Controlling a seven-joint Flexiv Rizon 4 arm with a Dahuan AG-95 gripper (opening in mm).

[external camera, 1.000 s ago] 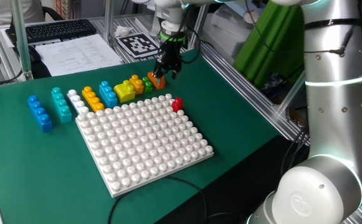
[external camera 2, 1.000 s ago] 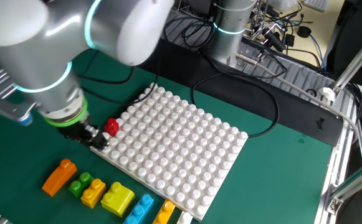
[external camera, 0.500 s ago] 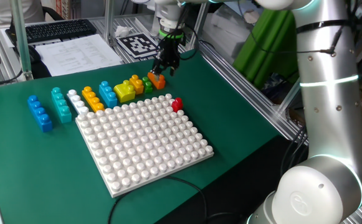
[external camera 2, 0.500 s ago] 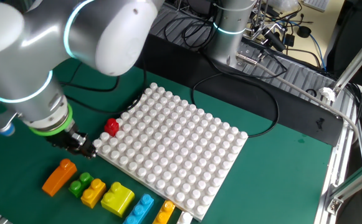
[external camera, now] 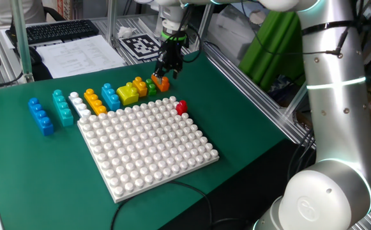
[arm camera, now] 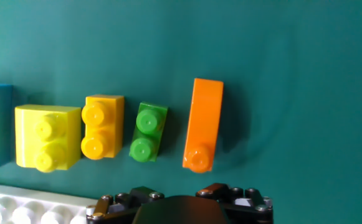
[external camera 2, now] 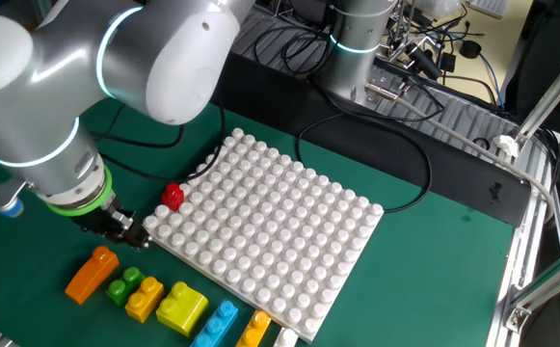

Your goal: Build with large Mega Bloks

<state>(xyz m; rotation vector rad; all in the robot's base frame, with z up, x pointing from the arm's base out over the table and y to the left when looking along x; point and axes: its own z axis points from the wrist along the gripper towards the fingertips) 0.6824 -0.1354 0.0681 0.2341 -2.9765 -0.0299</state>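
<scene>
Gripper (external camera 2: 125, 229) hovers just above the orange brick (arm camera: 203, 124), apparently empty; jaws open; brick's long axis runs away from it.

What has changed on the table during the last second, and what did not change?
Only the arm moved. The gripper went away from the red brick at the baseplate corner, towards the orange brick at the end of the row, and now hangs above it. It took nothing and released nothing. All the bricks and the baseplate stayed in their places.
</scene>
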